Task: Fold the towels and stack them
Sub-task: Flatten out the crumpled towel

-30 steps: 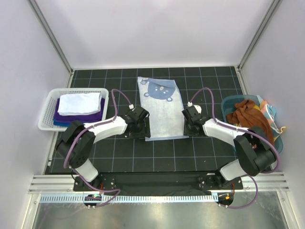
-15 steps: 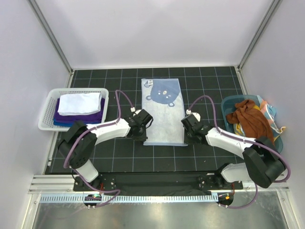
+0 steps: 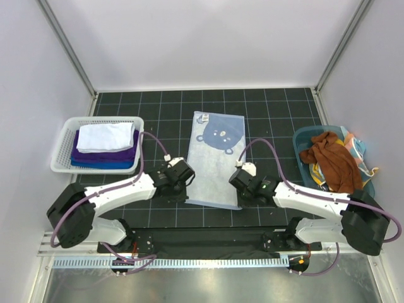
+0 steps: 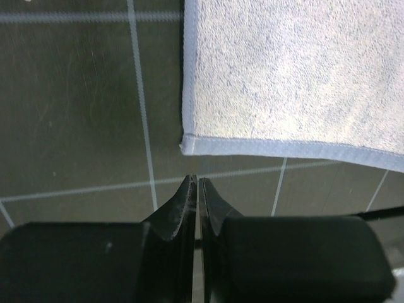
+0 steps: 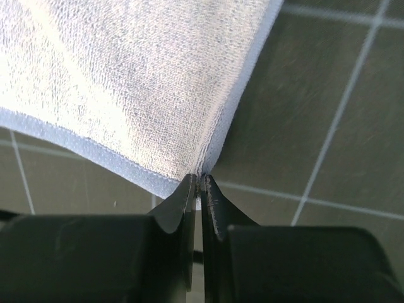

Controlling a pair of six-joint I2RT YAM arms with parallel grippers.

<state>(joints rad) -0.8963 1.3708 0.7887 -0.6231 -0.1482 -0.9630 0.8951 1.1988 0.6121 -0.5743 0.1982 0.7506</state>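
Observation:
A light blue towel (image 3: 214,167) with a bear face lies flat and slightly askew on the dark gridded mat. In the right wrist view my right gripper (image 5: 200,181) is shut on this towel's (image 5: 126,82) near right corner, with the hem pinched between the tips. In the left wrist view my left gripper (image 4: 197,181) is shut with nothing in it, and the towel's (image 4: 290,76) near left corner lies just beyond its tips. From above, the left gripper (image 3: 184,189) and right gripper (image 3: 239,197) stand at the towel's two near corners.
At the left stands a white slatted basket (image 3: 60,165) with a folded white towel (image 3: 104,136) on a purple one (image 3: 104,153). At the right a teal tub (image 3: 303,136) holds a crumpled rust brown towel (image 3: 328,158) and other cloths.
Both grippers have shut and drawn back toward the near edge. The light blue towel has slid nearer with them and now lies slightly askew.

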